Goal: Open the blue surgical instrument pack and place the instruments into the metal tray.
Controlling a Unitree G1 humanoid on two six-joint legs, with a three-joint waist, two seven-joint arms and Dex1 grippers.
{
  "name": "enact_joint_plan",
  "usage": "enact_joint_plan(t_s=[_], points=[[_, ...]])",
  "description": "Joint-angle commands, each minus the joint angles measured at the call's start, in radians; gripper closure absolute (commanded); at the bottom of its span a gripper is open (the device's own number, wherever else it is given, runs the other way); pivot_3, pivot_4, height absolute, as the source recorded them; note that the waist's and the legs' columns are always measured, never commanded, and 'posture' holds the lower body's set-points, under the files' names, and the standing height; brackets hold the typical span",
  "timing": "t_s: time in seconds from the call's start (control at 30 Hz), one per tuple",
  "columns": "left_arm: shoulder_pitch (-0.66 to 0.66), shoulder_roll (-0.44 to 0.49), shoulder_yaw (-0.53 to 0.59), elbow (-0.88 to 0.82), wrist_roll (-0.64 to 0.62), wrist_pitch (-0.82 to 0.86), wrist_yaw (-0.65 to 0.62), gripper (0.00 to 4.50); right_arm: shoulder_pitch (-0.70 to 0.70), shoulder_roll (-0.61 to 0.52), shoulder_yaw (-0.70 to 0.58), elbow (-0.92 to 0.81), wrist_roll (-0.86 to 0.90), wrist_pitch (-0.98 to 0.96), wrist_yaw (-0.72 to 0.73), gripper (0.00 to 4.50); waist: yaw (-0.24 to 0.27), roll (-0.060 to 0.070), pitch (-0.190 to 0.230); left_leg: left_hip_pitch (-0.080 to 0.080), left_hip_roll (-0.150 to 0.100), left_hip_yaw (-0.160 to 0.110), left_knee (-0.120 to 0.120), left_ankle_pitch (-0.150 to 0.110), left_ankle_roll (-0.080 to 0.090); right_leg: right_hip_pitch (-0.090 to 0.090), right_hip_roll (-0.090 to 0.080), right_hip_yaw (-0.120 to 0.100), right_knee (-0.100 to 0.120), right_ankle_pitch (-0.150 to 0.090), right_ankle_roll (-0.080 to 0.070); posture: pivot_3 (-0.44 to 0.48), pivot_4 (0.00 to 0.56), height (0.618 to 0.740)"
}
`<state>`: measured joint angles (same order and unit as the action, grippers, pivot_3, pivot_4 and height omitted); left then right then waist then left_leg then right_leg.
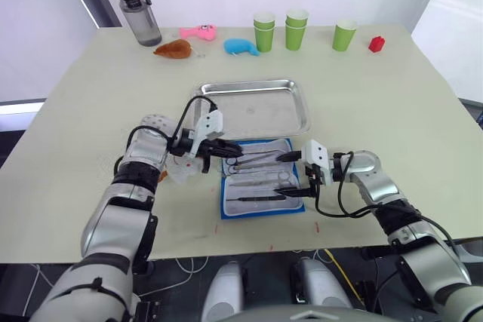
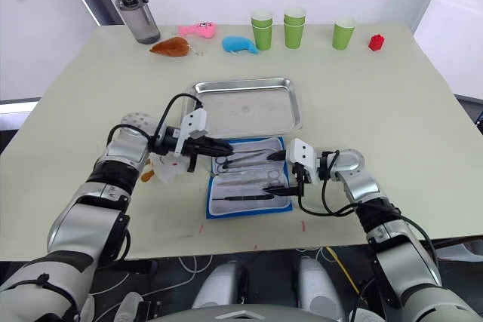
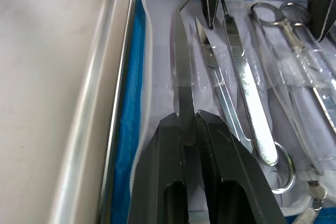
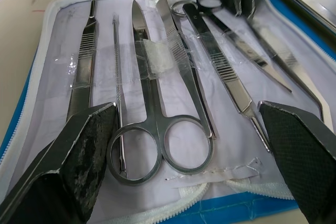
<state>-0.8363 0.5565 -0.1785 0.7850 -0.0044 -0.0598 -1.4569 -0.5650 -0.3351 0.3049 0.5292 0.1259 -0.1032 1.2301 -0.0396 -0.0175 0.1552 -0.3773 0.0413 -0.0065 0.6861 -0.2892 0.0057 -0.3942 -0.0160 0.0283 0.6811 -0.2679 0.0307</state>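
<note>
The blue surgical instrument pack (image 1: 256,210) lies open on the table just in front of the metal tray (image 1: 249,84). Its pale lining holds several instruments under clear straps, among them ring-handled scissors (image 4: 157,103) and tweezers (image 3: 252,93). My left gripper (image 1: 234,150) is at the pack's far left corner, next to the tray rim (image 3: 105,77). It is shut on the end of a slim dark instrument (image 3: 181,66) that still lies on the lining. My right gripper (image 1: 283,176) is down, open, at the pack's right edge, straddling the handles.
Along the table's far edge stand a grey water bottle (image 1: 136,9), brown (image 1: 173,49), pink (image 1: 200,32) and blue (image 1: 241,47) toys, green cups (image 1: 296,28) and a small red object (image 1: 376,43). A white soft object (image 1: 181,173) lies under my left wrist.
</note>
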Motion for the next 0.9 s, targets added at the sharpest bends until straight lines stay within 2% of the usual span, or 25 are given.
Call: enact_joint_plan(t_s=[0.03,0.43,0.9], points=[[-0.007,0.041,0.010,-0.118,-0.010,0.098,0.012,4.43,0.047,-0.024,0.045,0.087,-0.075,0.034,-0.005,0.00,0.000,0.000,0.000,0.000,0.000,0.000,0.000,0.000,0.000,0.000,0.000,0.000,0.000,0.000,0.000,0.000,0.150,0.734],[0.087,0.165,0.027,-0.387,-0.066,0.295,-0.007,4.43,0.045,-0.024,0.041,0.093,-0.073,0.033,-0.004,0.00,-0.002,0.000,0.000,0.000,0.000,-0.002,-0.001,0.000,0.000,0.000,0.000,0.001,-0.001,0.000,0.000,0.000,0.150,0.734],[0.136,0.272,0.062,-0.493,-0.127,0.370,0.008,4.43,0.042,-0.023,0.041,0.104,-0.072,0.023,-0.001,0.00,-0.001,0.000,0.000,0.000,0.000,-0.002,-0.001,0.000,0.000,0.000,0.000,0.001,-0.001,0.000,0.000,0.000,0.150,0.734]])
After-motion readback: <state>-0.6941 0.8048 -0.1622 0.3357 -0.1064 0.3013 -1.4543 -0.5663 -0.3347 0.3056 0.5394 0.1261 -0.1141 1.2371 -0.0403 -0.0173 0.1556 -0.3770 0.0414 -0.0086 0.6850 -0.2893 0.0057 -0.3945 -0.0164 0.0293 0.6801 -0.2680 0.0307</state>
